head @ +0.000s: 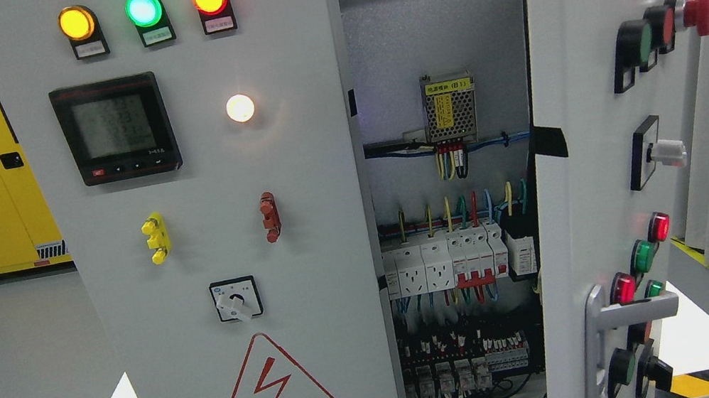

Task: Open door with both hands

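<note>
On the right side, the right door (603, 136) of the grey cabinet (435, 34) stands swung open, the left door (207, 180) is closed, and no robot hand shows, so its fingers cannot be judged.

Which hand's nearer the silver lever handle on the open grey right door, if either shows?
Cannot tell: neither hand is in view. The silver lever handle sits lower right, untouched.
</note>
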`<act>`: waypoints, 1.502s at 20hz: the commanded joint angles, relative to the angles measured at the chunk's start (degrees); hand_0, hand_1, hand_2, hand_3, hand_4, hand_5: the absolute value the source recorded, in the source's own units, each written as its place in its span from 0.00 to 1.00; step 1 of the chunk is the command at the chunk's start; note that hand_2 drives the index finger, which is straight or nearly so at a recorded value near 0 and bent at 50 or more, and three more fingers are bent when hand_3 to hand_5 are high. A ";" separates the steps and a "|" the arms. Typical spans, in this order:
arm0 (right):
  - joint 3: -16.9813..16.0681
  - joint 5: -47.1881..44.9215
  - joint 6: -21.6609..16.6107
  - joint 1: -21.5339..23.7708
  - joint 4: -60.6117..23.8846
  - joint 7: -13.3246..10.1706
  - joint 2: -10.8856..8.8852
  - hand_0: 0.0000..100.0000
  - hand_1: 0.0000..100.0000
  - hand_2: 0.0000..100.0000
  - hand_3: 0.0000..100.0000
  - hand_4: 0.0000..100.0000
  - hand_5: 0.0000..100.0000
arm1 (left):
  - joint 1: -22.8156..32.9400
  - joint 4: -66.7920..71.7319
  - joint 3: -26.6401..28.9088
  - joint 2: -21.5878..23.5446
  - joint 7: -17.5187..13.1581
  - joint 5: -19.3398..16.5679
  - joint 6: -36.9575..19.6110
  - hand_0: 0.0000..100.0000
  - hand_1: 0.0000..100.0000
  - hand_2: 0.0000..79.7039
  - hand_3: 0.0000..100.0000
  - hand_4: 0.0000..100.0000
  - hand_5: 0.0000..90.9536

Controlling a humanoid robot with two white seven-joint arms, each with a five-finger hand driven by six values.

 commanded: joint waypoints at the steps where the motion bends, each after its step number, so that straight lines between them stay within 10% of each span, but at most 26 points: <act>1: 0.35 0.16 0.10 -0.65 0.06 -0.52 -3.69 0.22 0.06 0.00 0.00 0.00 0.00 | 0.00 -0.05 0.03 -0.96 -0.04 0.03 -0.01 0.39 0.15 0.00 0.00 0.00 0.00; 10: 0.17 0.07 0.19 -0.21 0.50 -0.87 -3.69 0.22 0.06 0.00 0.00 0.00 0.00 | 0.70 -3.55 0.29 2.82 -0.75 0.29 -0.36 0.39 0.15 0.00 0.00 0.00 0.00; 22: 0.53 0.16 0.10 -0.30 0.41 -0.34 -5.01 0.22 0.06 0.00 0.00 0.00 0.00 | 14.84 -52.84 3.18 11.61 -1.80 9.87 -3.00 0.42 0.19 0.03 0.23 0.00 0.00; 30: 0.53 0.16 0.10 -0.39 0.32 -0.43 -5.01 0.22 0.06 0.00 0.00 0.00 0.00 | 24.79 -82.73 18.20 11.61 -24.62 9.87 -2.82 0.33 0.17 0.16 0.34 0.16 0.00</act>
